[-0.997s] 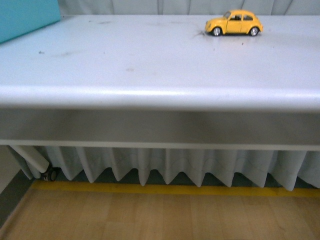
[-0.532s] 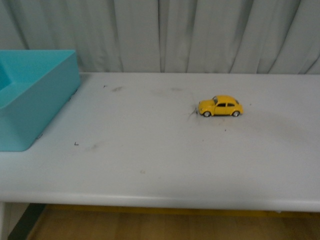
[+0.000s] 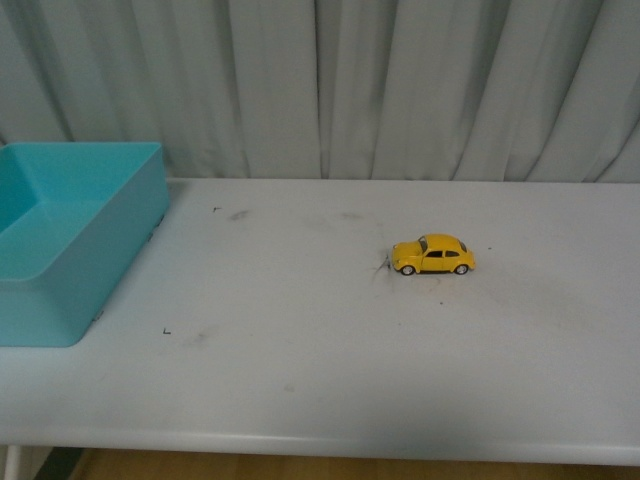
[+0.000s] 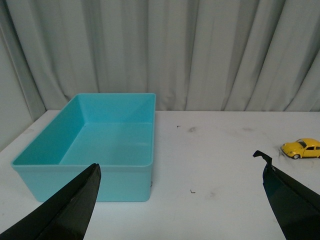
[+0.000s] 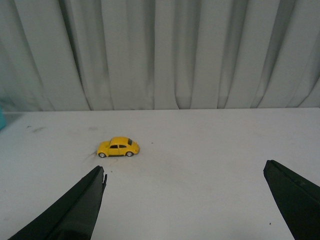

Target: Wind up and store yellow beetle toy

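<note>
The yellow beetle toy [image 3: 433, 255] stands on its wheels on the white table [image 3: 300, 380], right of centre, nose pointing left. It also shows in the left wrist view as the beetle toy [image 4: 301, 148] far off beyond one finger, and in the right wrist view as the beetle toy [image 5: 118, 147]. My left gripper [image 4: 180, 172] is open over bare table beside the bin, nothing between its black fingers [image 4: 70, 210]. My right gripper [image 5: 185, 172] is open too, well short of the toy, empty. Neither arm appears in the front view.
A turquoise open bin [image 3: 60, 250] sits at the table's left end, seen empty as the bin [image 4: 107, 145] in the left wrist view. Grey curtains [image 3: 320, 90] hang behind the table. Small dark scuffs mark the tabletop.
The front view has tilted upward: a second ago it showed the table's front edge and the floor, now the tabletop, bin and curtain. The toy stays where it was on the table.
</note>
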`<state>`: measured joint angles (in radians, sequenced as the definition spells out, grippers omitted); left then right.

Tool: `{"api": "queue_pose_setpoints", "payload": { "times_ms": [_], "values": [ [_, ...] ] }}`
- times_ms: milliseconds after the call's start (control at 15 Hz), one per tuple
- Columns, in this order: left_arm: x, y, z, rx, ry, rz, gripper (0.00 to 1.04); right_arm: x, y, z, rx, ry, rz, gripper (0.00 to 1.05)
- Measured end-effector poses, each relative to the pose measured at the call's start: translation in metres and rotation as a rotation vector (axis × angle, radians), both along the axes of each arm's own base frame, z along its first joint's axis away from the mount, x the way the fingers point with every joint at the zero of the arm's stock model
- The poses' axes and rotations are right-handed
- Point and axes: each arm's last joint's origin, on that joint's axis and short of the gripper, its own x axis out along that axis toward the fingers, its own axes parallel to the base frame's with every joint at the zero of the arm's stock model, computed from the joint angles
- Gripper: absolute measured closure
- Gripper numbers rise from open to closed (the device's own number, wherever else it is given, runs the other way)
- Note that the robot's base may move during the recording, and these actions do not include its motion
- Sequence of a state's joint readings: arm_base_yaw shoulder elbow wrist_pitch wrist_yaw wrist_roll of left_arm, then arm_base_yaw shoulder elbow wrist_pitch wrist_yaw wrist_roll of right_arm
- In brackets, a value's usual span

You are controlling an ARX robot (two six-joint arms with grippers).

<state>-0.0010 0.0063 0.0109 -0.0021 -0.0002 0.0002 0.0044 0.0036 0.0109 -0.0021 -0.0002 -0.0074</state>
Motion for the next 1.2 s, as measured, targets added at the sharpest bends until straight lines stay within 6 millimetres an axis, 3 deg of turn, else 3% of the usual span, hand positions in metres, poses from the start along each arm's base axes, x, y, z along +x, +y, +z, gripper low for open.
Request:
{"api": "queue_pose_setpoints", "payload": {
  "times_ms": [1197],
  "values": [
    [0.0000,0.0000,-0.0001,0.000,0.001,0.000,0.07,0.0000,0.0000,-0.0001,0.000,0.001,0.000,0.06]
  ]
}}
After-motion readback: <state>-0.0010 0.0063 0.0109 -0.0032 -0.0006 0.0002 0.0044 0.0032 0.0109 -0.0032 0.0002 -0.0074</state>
